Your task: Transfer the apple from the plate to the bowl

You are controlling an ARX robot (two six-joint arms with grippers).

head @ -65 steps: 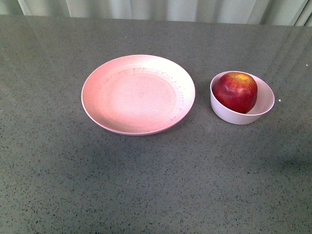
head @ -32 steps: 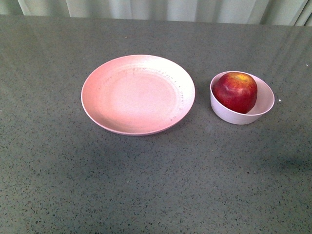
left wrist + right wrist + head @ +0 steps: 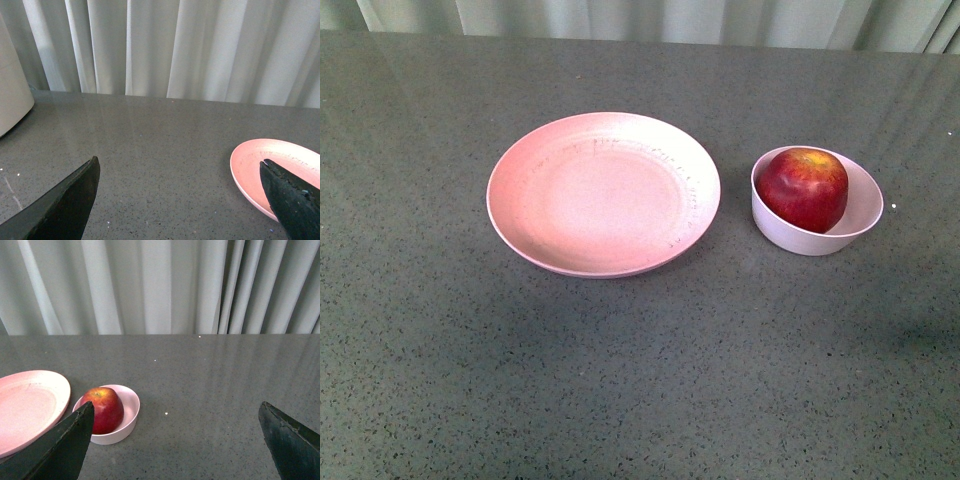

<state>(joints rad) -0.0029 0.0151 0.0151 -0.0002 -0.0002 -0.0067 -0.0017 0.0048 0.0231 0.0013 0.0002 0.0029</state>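
The round dark red apple with its yellow-orange stem patch (image 3: 803, 188) sits inside the small deep pale pink-white bowl (image 3: 860, 222) at the right of centre in the front view, leaning toward the bowl's left wall, while the wide shallow pink plate (image 3: 520, 215) lies bare in the middle of that frame, just beside the bowl but not touching it. By my reckoning the job is done. Neither of my arms shows in the front view. My left pincer (image 3: 177, 200) stands wide apart with nothing between its dark fingertips, looking over the grey speckled tabletop (image 3: 620, 380) with the plate's rim at the lower right of its picture. My right pincer (image 3: 175, 440) is likewise spread and empty, with bowl and apple at the lower left of its picture, near one fingertip in the frame. The risk now is mine alone: should I swing the right arm low on its way home, a finger could clip the bowl's rim. The bowl looks light and the apple sits off-centre in it, so a nudge might tip it and roll the fruit out across the smooth top.
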